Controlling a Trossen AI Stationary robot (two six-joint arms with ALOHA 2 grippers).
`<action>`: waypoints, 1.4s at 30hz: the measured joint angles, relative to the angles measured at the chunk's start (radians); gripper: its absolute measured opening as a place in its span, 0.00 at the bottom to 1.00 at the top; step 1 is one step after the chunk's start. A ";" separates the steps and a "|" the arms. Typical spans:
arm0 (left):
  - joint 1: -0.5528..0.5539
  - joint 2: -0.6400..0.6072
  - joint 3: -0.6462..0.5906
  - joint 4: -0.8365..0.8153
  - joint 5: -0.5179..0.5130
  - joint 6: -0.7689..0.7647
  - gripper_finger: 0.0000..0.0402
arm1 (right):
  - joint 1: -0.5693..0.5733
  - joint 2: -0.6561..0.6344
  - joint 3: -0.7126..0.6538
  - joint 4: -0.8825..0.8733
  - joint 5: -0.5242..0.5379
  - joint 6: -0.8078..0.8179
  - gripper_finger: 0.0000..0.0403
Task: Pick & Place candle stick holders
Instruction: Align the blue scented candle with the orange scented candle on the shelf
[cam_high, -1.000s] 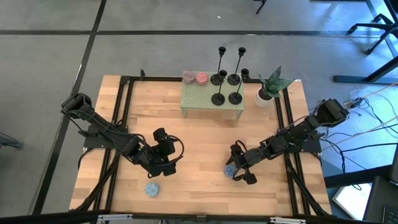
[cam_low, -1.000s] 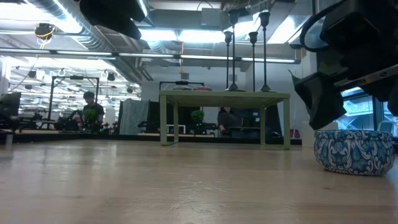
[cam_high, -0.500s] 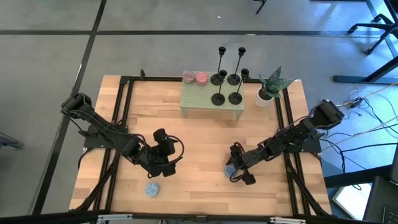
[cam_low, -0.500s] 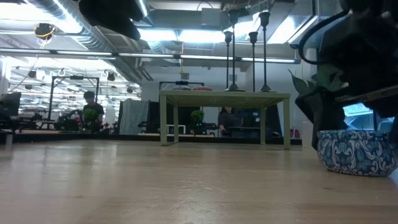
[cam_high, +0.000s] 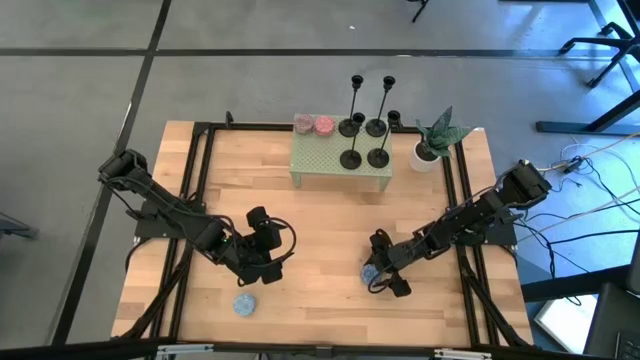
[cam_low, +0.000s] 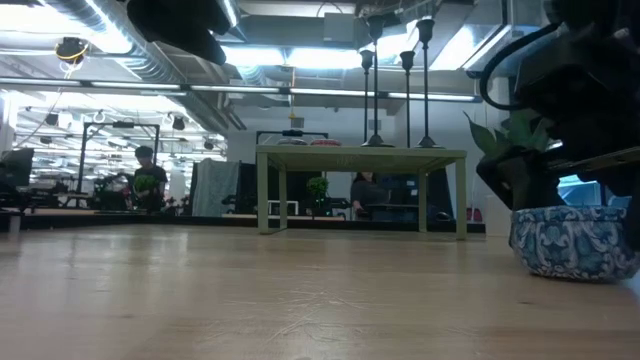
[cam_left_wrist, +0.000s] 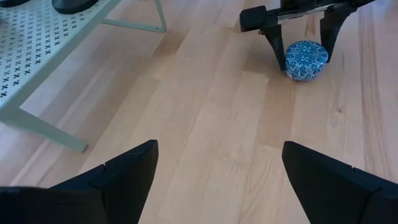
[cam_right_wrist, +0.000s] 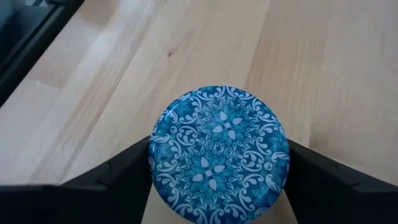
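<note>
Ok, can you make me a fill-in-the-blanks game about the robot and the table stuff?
1. The right gripper has its fingers on either side of a ___ patterned tin.
2. The candle holders stand on a small ___ table.
3. Beside that table is a potted ___ in a white pot.
4. The left gripper holds ___.

Missing words: blue; green; plant; nothing

Pale matt wood-plank table (cam_high: 320, 230) before you, perforated pale-green metal stand (cam_high: 340, 165) at its far edge, black metal candle stick holders (cam_high: 365, 125), smooth blue-patterned tin (cam_right_wrist: 219, 152).
</note>
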 joint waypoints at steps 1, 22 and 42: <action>0.000 0.000 0.000 0.000 0.000 0.000 0.85 | 0.000 0.000 0.002 -0.004 -0.005 0.001 0.73; 0.000 0.000 0.000 0.000 0.000 0.002 0.85 | -0.070 0.000 0.455 -0.497 0.470 -0.007 0.78; -0.002 0.000 0.000 0.000 0.000 0.026 0.85 | -0.319 0.180 0.511 0.177 1.062 -0.050 0.77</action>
